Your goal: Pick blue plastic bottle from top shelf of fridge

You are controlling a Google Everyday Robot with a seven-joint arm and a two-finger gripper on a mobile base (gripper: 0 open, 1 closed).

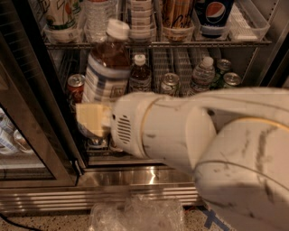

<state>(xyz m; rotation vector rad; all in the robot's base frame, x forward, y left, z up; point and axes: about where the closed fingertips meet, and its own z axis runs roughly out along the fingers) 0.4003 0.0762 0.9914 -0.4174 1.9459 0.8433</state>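
Observation:
The blue plastic bottle [104, 72] has a white cap, brown drink and a white label with blue-grey bands. It stands upright in front of the open fridge [149, 44], near the left side of the shelves and close to the camera. My gripper [94, 121] is shut on the bottle's lower part, and a pale finger pad [90, 116] lies across it. The white arm [189, 135] reaches in from the lower right and hides the bottle's base.
Behind the bottle, a shelf holds a red can [75, 85], a small brown bottle [140, 74], cans [170, 84] and a water bottle [201, 74]. Trays above hold a Pepsi container [214, 13]. The glass door [27, 117] stands open at left. A plastic bag [135, 214] lies on the floor.

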